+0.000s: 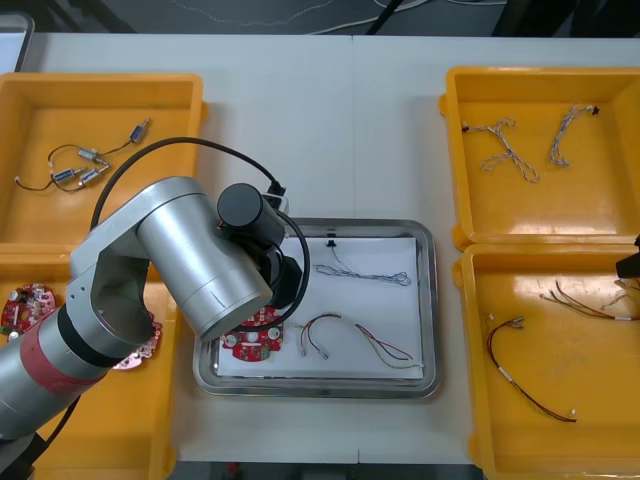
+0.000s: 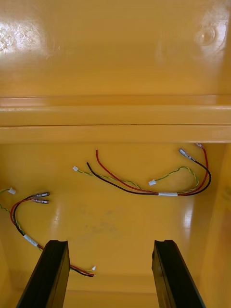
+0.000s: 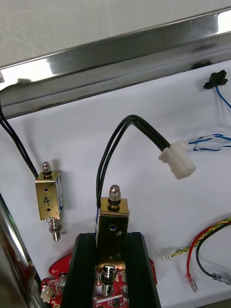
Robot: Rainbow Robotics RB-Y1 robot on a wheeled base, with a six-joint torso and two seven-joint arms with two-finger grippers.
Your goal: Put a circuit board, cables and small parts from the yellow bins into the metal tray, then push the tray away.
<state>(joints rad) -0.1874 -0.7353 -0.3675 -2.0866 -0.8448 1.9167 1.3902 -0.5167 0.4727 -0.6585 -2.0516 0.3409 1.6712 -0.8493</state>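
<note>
My left arm [image 1: 190, 250] reaches over the metal tray [image 1: 428, 300]. In the left wrist view my left gripper [image 3: 113, 240] is shut on a small metal part [image 3: 113, 219], a brass block with black wires leading to a white plug [image 3: 178, 162], held just above the tray's white inside. A second small metal part [image 3: 48, 196], marked 4, lies beside it. The tray also holds a red circuit board [image 1: 255, 338], a blue and white cable [image 1: 365, 273] and red and yellow cables [image 1: 365, 345]. My right gripper [image 2: 110, 274] hangs open above red and yellow cables [image 2: 144, 185] in the near right bin [image 1: 480, 300].
The far left bin [image 1: 100, 90] holds small metal parts [image 1: 80, 172]. The near left bin has circuit boards [image 1: 28, 305]. Blue and white cables [image 1: 510, 148] lie in the far right bin [image 1: 450, 150]. The right arm [image 1: 630, 265] shows at the table's right edge.
</note>
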